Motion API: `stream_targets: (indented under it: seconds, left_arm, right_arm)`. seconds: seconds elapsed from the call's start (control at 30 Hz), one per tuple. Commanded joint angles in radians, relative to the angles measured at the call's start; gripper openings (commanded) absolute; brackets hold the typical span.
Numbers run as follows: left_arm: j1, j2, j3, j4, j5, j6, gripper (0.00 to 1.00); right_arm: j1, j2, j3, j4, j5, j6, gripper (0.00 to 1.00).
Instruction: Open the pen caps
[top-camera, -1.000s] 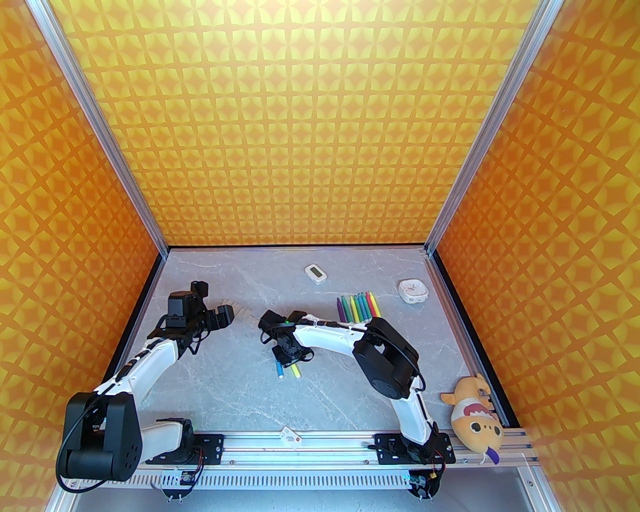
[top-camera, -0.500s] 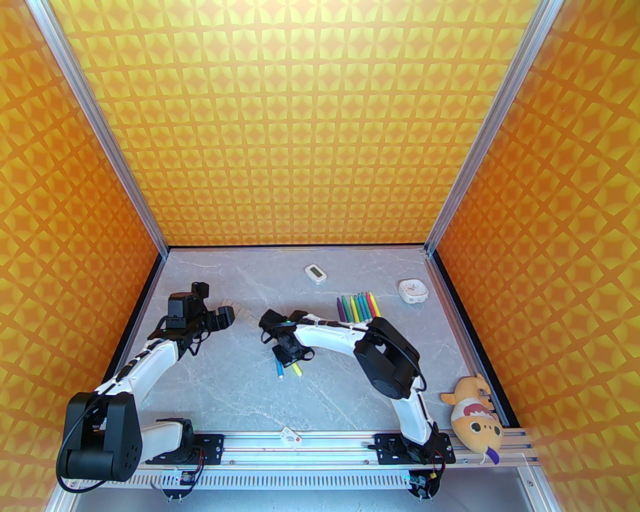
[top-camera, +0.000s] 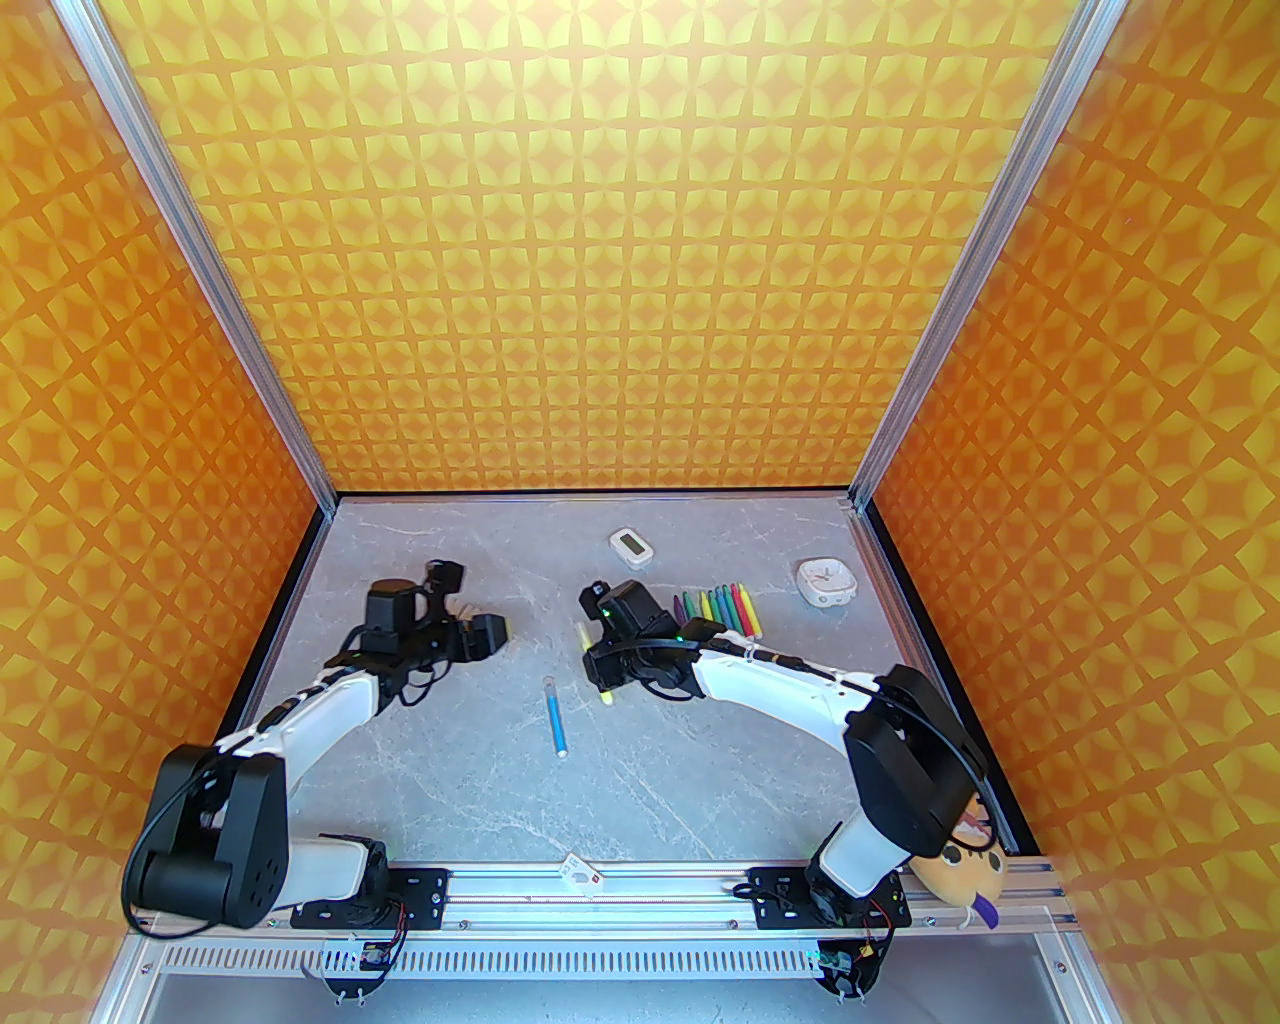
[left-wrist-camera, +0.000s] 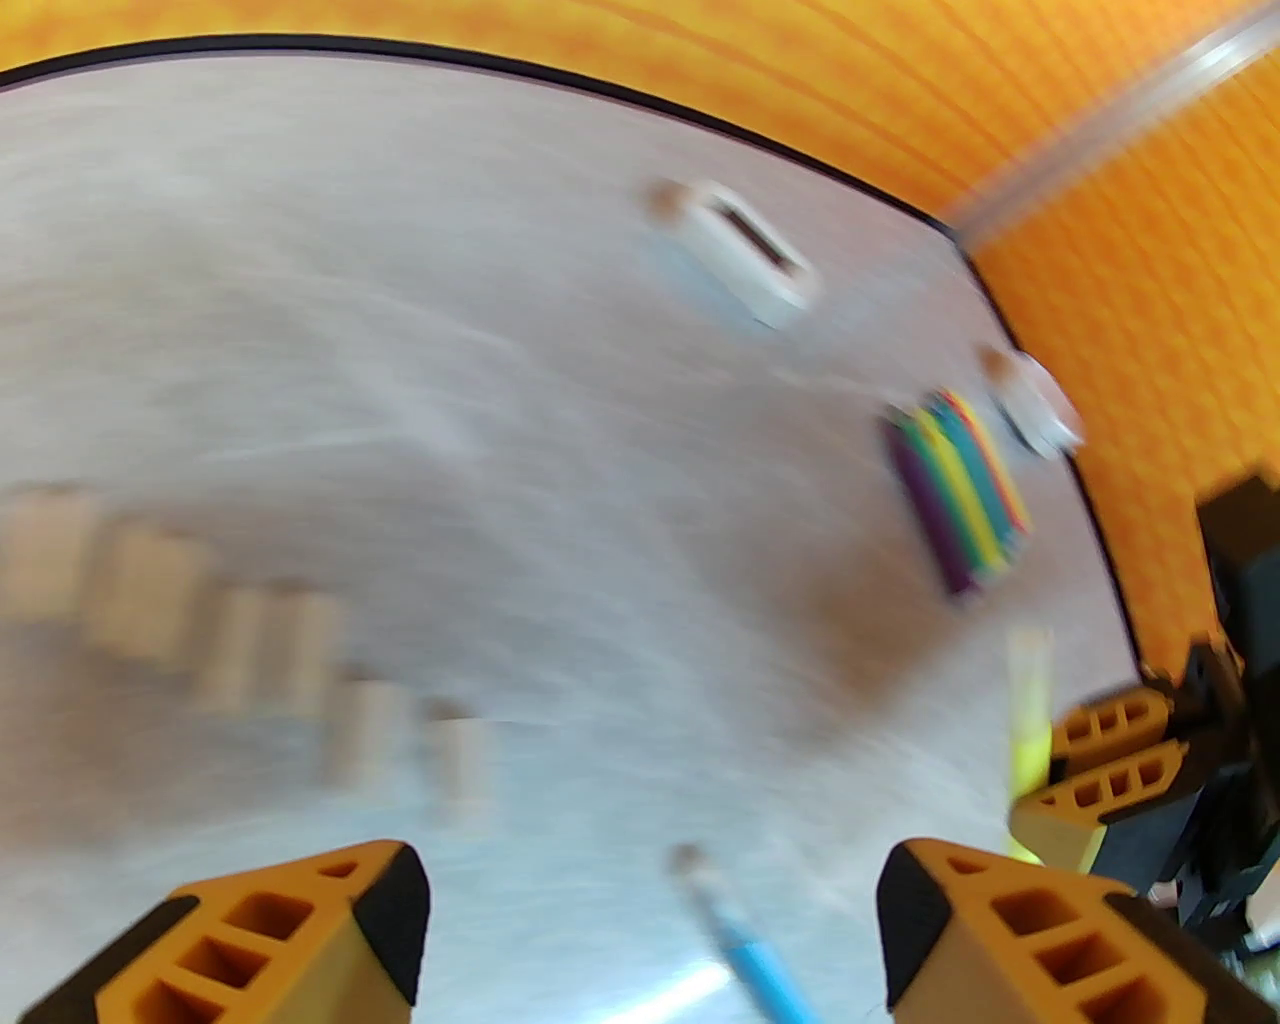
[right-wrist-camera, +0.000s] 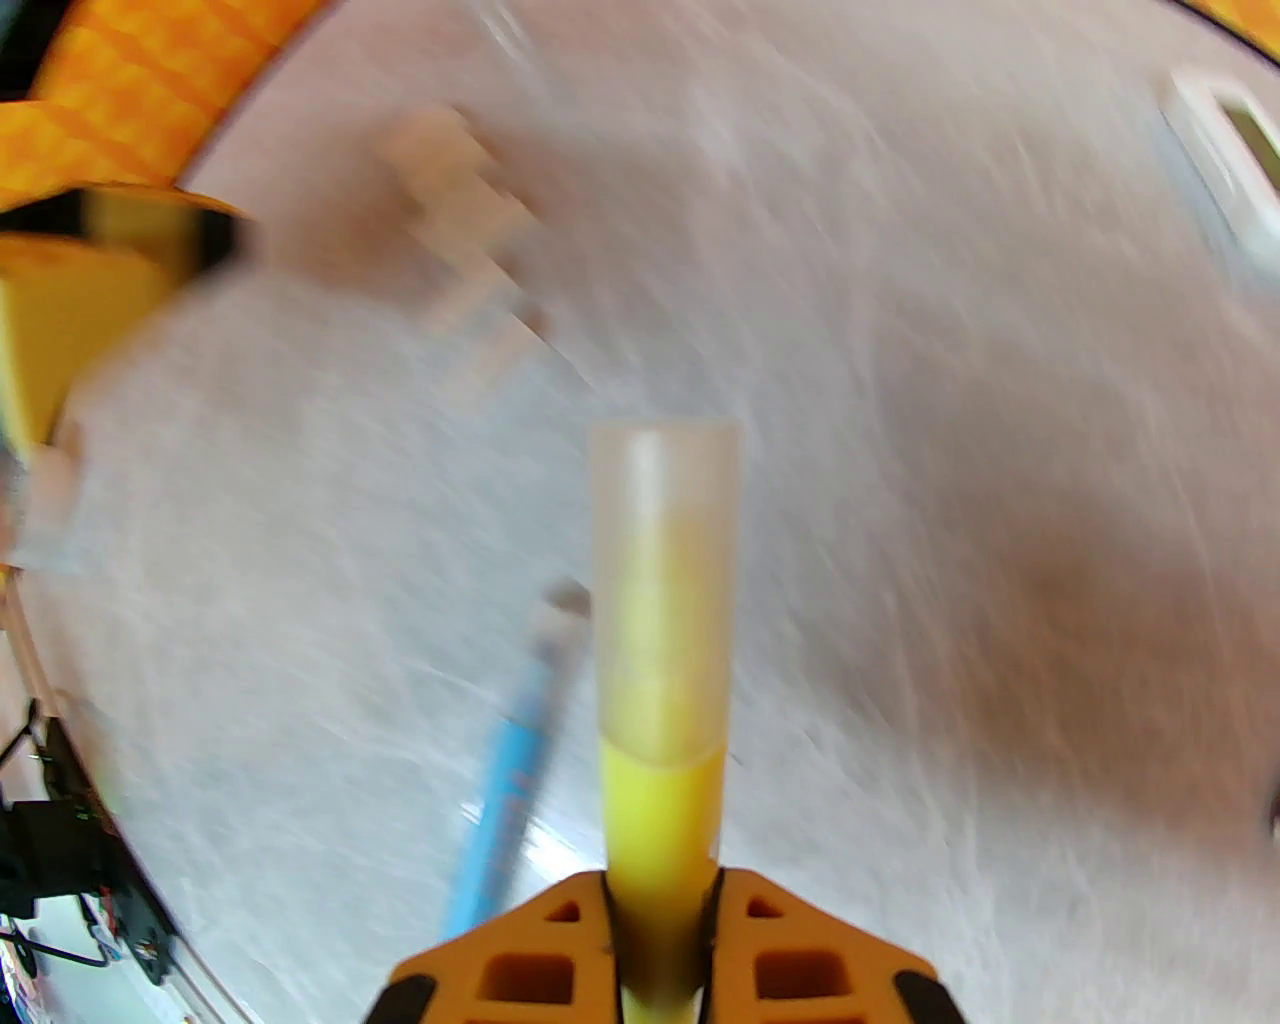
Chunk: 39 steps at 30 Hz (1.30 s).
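Note:
My right gripper (top-camera: 597, 668) (right-wrist-camera: 660, 890) is shut on the barrel of a yellow pen (right-wrist-camera: 660, 800) and holds it above the table. The pen's pale translucent cap (right-wrist-camera: 665, 520) is still on and sticks out past the fingertips. A blue pen (top-camera: 553, 715) (right-wrist-camera: 510, 790) lies on the table below, its cap end pointing away. My left gripper (top-camera: 480, 602) (left-wrist-camera: 650, 930) hangs open to the left with nothing between its fingers. A row of loose pen caps (left-wrist-camera: 250, 640) lies under and behind it, blurred. Several coloured pens (top-camera: 715, 612) (left-wrist-camera: 960, 490) lie side by side at the back right.
A white timer (top-camera: 630, 547) (left-wrist-camera: 745, 250) and a small white clock (top-camera: 825, 580) sit near the back edge. A plush toy (top-camera: 960, 870) lies at the front right behind my right arm. A small white tag (top-camera: 580, 873) rests on the front rail.
My right gripper has lifted the yellow pen off the table and carried it back and to the right, leaving the blue pen lying there. My left gripper has moved right, toward the centre.

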Motion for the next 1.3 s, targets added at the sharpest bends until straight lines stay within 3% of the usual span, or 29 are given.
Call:
stream_targets:
  seconds: [0.0,0.37,0.67,1.27]
  left_arm:
    - [-0.047,0.039,0.067,0.07,0.126,-0.03,0.74]
    - [-0.135,0.08,0.132,0.124,0.22,-0.051,0.68]
    - [-0.17,0.113,0.168,0.109,0.221,-0.055,0.61]
    - [-0.182,0.128,0.2,0.106,0.221,-0.078,0.38]
  right_arm:
    - [-0.005,-0.027,-0.038,0.088,-0.058,-0.023,0.0]
    - [-0.007,-0.064,-0.057,0.157,-0.111,-0.054,0.0]
    - [-0.007,-0.086,-0.077,0.228,-0.165,-0.062,0.0]
    - [-0.007,-0.054,-0.059,0.241,-0.181,-0.067,0.0]
